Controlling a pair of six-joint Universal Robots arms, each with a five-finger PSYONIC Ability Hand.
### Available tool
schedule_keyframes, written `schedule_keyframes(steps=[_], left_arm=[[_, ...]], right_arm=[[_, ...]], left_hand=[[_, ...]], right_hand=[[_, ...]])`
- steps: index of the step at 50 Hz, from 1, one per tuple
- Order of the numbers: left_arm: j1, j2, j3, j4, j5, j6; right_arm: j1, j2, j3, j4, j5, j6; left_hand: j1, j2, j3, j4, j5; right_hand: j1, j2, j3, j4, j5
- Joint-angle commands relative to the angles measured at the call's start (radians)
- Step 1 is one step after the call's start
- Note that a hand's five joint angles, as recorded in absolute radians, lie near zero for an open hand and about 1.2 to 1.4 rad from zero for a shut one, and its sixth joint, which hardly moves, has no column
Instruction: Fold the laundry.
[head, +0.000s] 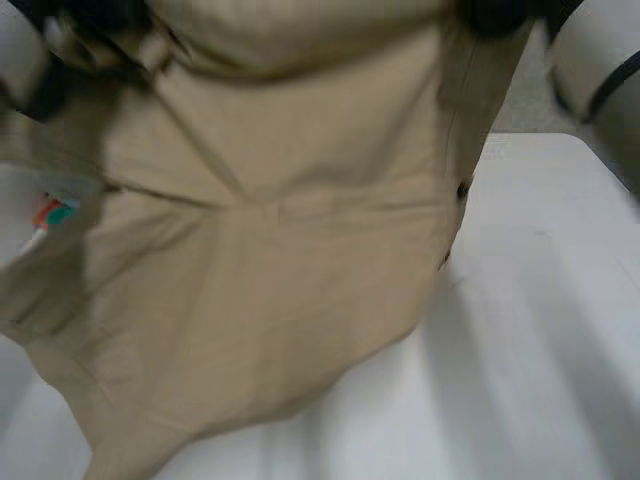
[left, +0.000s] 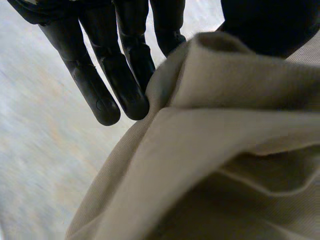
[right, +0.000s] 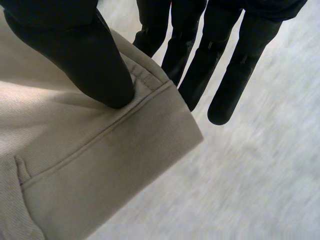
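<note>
Head view: a beige garment (head: 290, 280) is seen held up above the white counter (head: 540, 340), spread so broadly that most of the counter is hidden behind it, and only a bare stretch is left visible beside and below its right edge. A horizontal seam is seen across the cloth's middle, and a bit of some separate red and teal cloths (head: 52, 212) is seen past its left side. The grey right arm (head: 600, 70) is seen at the upper corner, but how the cloth is gripped cannot be made out there. Left wrist view: the grip is shown close up. The left robot hand (left: 107, 75) is seen with straight fingers, and a thick fold of the garment is pinched between those fingers and the thumb (left: 270, 25), with the rest of the cloth hanging under the palm. Right wrist view: a stitched hem corner of the garment, not made out from the head camera, is shown. It is clamped by the right robot hand (right: 240, 65), with the thumb (right: 85, 55) pressed onto the hem and straight fingers lying behind the cloth.
</note>
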Motion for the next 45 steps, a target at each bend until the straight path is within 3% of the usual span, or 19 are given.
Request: schedule_keyframes(steps=[1, 6, 8, 11, 12, 13, 15, 17, 19, 23, 30, 36, 39, 43, 45], left_arm=[[-0.038, -0.33, -0.014, 0.081, 0.102, 0.013], [-0.042, -0.541, 0.075, 0.239, 0.081, 0.012], [-0.034, -0.618, 0.153, 0.337, 0.023, 0.01], [-0.026, -0.67, 0.233, 0.42, -0.058, 0.009], [-0.025, -0.681, 0.256, 0.434, -0.077, 0.007], [-0.023, -0.699, 0.292, 0.435, -0.097, 0.013], [-0.025, -0.711, 0.332, 0.4, -0.112, 0.026], [-0.025, -0.71, 0.348, 0.373, -0.117, 0.039], [-0.025, -0.678, 0.342, 0.322, -0.123, 0.073], [-0.006, -0.571, 0.246, 0.258, -0.158, 0.122], [-0.008, -0.285, -0.086, 0.17, -0.189, 0.236], [-0.055, 0.021, -0.515, 0.04, -0.119, 0.259], [-0.087, 0.121, -0.697, 0.008, -0.062, 0.257], [-0.127, 0.183, -0.877, 0.0, -0.034, 0.26], [-0.144, 0.187, -0.943, 0.011, -0.046, 0.26]], right_arm=[[0.0, 0.225, 0.032, -0.108, 0.075, 0.015], [-0.011, 0.395, 0.006, -0.35, 0.22, 0.011], [-0.014, 0.454, -0.004, -0.5, 0.265, 0.002], [-0.019, 0.531, -0.025, -0.646, 0.25, -0.026], [-0.019, 0.552, -0.036, -0.668, 0.244, -0.034], [-0.02, 0.604, -0.078, -0.694, 0.212, -0.052], [-0.025, 0.664, -0.153, -0.642, 0.164, -0.086], [-0.026, 0.67, -0.165, -0.619, 0.153, -0.089], [-0.054, 0.678, -0.238, -0.406, 0.077, -0.031], [-0.086, 0.568, -0.217, -0.237, 0.0, 0.09], [-0.124, 0.333, -0.01, -0.111, -0.1, 0.014], [-0.177, 0.175, 0.23, 0.089, -0.253, -0.072], [-0.192, 0.152, 0.333, 0.168, -0.284, -0.075], [-0.21, 0.138, 0.479, 0.139, -0.319, -0.075], [-0.217, 0.141, 0.565, 0.044, -0.36, -0.077]], left_hand=[[0.242, 0.199, 0.203, 0.197, 0.237], [0.242, 0.199, 0.203, 0.197, 0.237], [0.242, 0.199, 0.203, 0.197, 0.237], [0.242, 0.199, 0.203, 0.197, 0.237], [0.089, 0.046, 0.049, 0.043, 0.083], [-0.32, -0.363, -0.36, -0.365, -0.326], [-0.979, -1.022, -1.019, -1.025, -0.985], [-0.979, -1.022, -1.019, -1.025, -0.985], [-0.979, -1.022, -1.019, -1.025, -0.985], [-0.979, -1.022, -1.019, -1.025, -0.985], [-0.979, -1.022, -1.019, -1.025, -0.985], [-0.979, -1.022, -1.019, -1.025, -0.985], [-0.932, -0.975, -0.972, -0.977, -0.938], [-0.826, -0.869, -0.866, -0.871, -0.832], [-0.811, -0.854, -0.851, -0.857, -0.817]], right_hand=[[0.276, 0.219, 0.21, 0.198, 0.22], [0.276, 0.219, 0.21, 0.198, 0.22], [0.276, 0.219, 0.21, 0.198, 0.22], [0.276, 0.219, 0.21, 0.198, 0.22], [0.055, -0.002, -0.011, -0.023, -0.002], [-0.936, -0.993, -1.002, -1.013, -0.992], [-0.946, -1.003, -1.012, -1.023, -1.002], [-0.946, -1.003, -1.012, -1.023, -1.002], [-0.946, -1.003, -1.012, -1.023, -1.002], [-0.946, -1.003, -1.012, -1.023, -1.002], [-0.946, -1.003, -1.012, -1.023, -1.002], [-0.946, -1.003, -1.012, -1.023, -1.002], [-0.791, -0.848, -0.857, -0.869, -0.847], [-0.623, -0.68, -0.689, -0.701, -0.679], [-0.535, -0.592, -0.601, -0.613, -0.591]])
